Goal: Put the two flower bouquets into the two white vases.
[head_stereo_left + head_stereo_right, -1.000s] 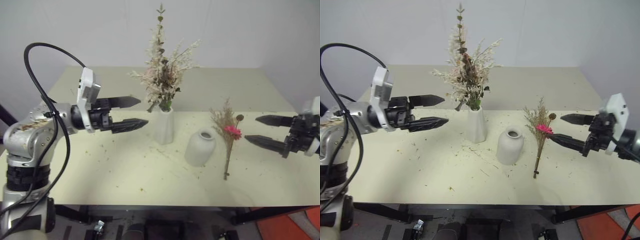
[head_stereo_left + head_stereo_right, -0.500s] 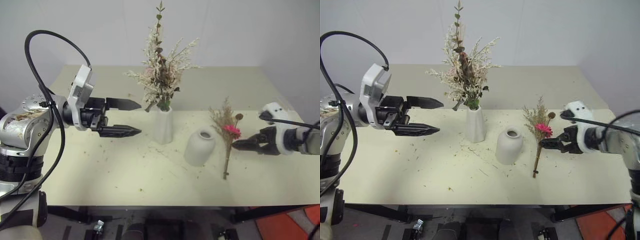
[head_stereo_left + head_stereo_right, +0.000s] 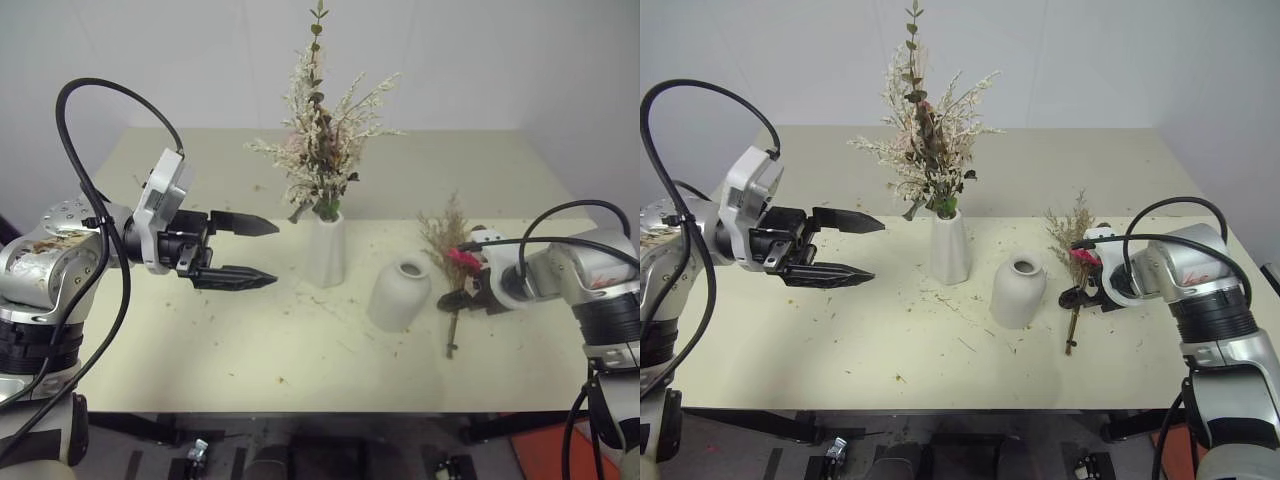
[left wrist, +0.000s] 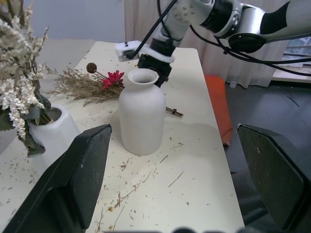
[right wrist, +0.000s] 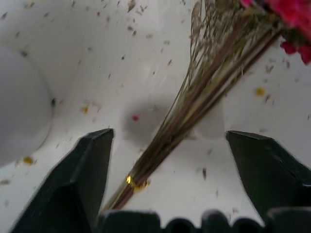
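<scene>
A tall white vase (image 3: 327,252) at mid-table holds the cream-white bouquet (image 3: 325,140) upright. The squat white vase (image 3: 400,293) stands empty to its right. Right of that, the tan bouquet (image 3: 455,300) with a pink flower (image 3: 463,257) lies flat on the table. My right gripper (image 3: 460,298) points down over its stems, open. In the right wrist view the stems (image 5: 194,107) run between the two spread fingers (image 5: 92,174). My left gripper (image 3: 275,254) hovers open and empty, left of the tall vase, pointing toward it.
Dry plant crumbs litter the cream table (image 3: 250,350), mostly around the vases. The table's front edge (image 3: 320,408) is close below the lying bouquet. A black cable (image 3: 100,170) loops over my left arm. An orange object (image 4: 216,97) sits on the floor in front of the table, near its right end.
My right gripper has swung left and down, tipping from level to pointing down, and now straddles the tan bouquet's stems. The left gripper has stayed about where it was.
</scene>
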Robot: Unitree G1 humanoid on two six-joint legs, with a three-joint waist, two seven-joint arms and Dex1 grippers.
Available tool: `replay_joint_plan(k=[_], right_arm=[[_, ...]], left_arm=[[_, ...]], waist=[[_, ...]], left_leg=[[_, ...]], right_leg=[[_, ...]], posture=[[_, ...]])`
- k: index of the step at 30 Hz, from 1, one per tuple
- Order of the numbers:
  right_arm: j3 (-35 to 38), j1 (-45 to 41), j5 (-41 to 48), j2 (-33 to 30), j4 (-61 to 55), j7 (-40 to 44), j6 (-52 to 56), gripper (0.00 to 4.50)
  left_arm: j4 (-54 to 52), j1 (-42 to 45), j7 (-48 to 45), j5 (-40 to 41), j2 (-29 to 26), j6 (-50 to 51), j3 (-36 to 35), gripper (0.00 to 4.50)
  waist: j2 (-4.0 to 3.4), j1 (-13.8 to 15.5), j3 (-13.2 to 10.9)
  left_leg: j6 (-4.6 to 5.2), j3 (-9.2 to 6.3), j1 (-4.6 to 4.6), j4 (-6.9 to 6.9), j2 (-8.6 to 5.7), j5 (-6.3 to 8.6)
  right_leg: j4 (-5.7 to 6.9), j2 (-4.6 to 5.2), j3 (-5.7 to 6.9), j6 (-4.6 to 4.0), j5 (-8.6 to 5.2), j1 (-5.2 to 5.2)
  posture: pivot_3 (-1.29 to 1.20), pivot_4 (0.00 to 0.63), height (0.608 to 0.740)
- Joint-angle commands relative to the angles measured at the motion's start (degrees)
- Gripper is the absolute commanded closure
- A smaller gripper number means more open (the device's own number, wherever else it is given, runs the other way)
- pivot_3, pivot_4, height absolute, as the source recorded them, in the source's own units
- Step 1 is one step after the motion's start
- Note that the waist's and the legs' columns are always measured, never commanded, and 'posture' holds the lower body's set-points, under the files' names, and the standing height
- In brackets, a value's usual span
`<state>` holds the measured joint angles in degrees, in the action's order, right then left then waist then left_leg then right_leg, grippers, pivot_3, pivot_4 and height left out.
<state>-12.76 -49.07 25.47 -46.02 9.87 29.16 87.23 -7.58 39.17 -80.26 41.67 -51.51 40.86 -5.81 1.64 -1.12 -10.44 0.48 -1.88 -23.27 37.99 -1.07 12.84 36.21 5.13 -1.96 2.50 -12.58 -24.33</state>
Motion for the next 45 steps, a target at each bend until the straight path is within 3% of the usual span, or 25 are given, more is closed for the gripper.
replay_joint_plan(k=[1,7,10,15,19,22,27,31,36,45], right_arm=[[0.54,0.28,-3.08,0.26,-0.44,-1.59,-3.46,1.52],[4.64,0.13,-6.01,2.17,2.13,-3.99,-5.61,3.68],[9.03,-1.6,-8.24,4.1,5.11,-7.97,-5.42,4.47],[21.27,-4.44,-11.6,7.82,7.76,-16.91,-9.82,4.47],[30.28,-2.04,-11.18,10.12,1.56,-19.79,-24.24,4.47],[37.44,1.04,-6.17,12.36,-5.32,-15.91,-34.07,4.47],[44.99,3.09,5.97,14.49,-12.74,-6.96,-38.01,4.47],[45.98,5.24,15.69,14.51,-18.86,0.63,-37.41,4.47],[45.1,8.23,27.05,15.7,-26.34,2.02,-34.21,4.47],[38.99,13.08,32.26,17.14,-32.12,1.58,-36.6,4.47]], left_arm=[[-2.28,-0.81,0.03,1.74,-1.64,-0.11,-3.04,0.0],[-3.48,-2.7,0.79,3.05,-3.13,0.85,-4.56,0.0],[-3.6,-2.9,0.93,3.34,-3.45,0.98,-4.68,0.0],[-3.53,-3.04,1.18,3.8,-3.86,1.19,-4.78,0.0],[-3.39,-3.4,1.38,4.33,-4.3,1.56,-5.24,0.0],[-3.03,-3.51,1.47,4.79,-4.61,1.86,-5.8,0.0],[-2.76,-3.84,1.34,4.85,-5.12,1.93,-6.43,0.0],[-2.87,-4.06,1.51,5.1,-5.52,2.08,-6.75,0.0],[-3.32,-4.33,1.69,5.43,-5.8,2.37,-6.95,0.0],[-3.18,-3.97,1.98,5.71,-6.61,2.18,-6.49,0.0]], waist=[[0.0,-0.03,0.0],[0.0,-0.11,0.0],[0.0,-0.12,0.0],[0.0,-0.11,0.0],[0.0,-0.13,0.0],[0.0,-0.17,0.0],[-0.01,-0.37,0.0],[-0.01,-0.68,0.0],[-0.01,-1.27,0.0],[-0.01,-1.28,0.0]], left_leg=[[0.0,0.0,0.0,0.0,0.0,0.0],[0.0,0.01,0.04,0.01,0.01,0.0],[0.0,0.03,0.09,0.01,0.02,0.0],[0.01,0.07,0.05,0.0,0.01,-0.01],[0.01,0.07,0.04,0.0,0.01,-0.01],[0.01,0.08,0.03,-0.01,0.01,0.0],[0.01,0.08,0.08,-0.02,0.03,0.0],[0.01,0.09,0.17,-0.02,0.07,-0.01],[0.01,0.08,0.16,-0.02,0.08,-0.01],[0.01,0.09,0.19,-0.02,0.07,-0.01]], right_leg=[[0.0,0.0,0.0,0.0,0.0,0.0],[0.01,-0.02,0.0,-0.01,0.03,0.03],[0.04,-0.04,-0.03,-0.01,0.04,0.05],[0.04,-0.03,-0.08,-0.03,0.05,0.0],[0.0,-0.03,-0.08,-0.02,0.06,0.01],[0.0,-0.03,-0.09,-0.01,0.06,0.0],[0.01,-0.03,-0.11,0.01,0.1,0.03],[0.04,-0.08,-0.12,0.0,0.1,0.1],[0.04,-0.07,-0.12,0.0,0.1,0.09],[0.08,-0.06,-0.17,0.0,0.1,0.08]], posture=[[0.0,0.15,0.74],[0.0,0.15,0.74],[0.0,0.15,0.74],[0.0,0.15,0.74],[0.0,0.15,0.74],[0.0,0.15,0.74],[0.0,0.15,0.74],[0.0,0.15,0.74],[0.0,0.15,0.74],[0.0,0.15,0.74]])
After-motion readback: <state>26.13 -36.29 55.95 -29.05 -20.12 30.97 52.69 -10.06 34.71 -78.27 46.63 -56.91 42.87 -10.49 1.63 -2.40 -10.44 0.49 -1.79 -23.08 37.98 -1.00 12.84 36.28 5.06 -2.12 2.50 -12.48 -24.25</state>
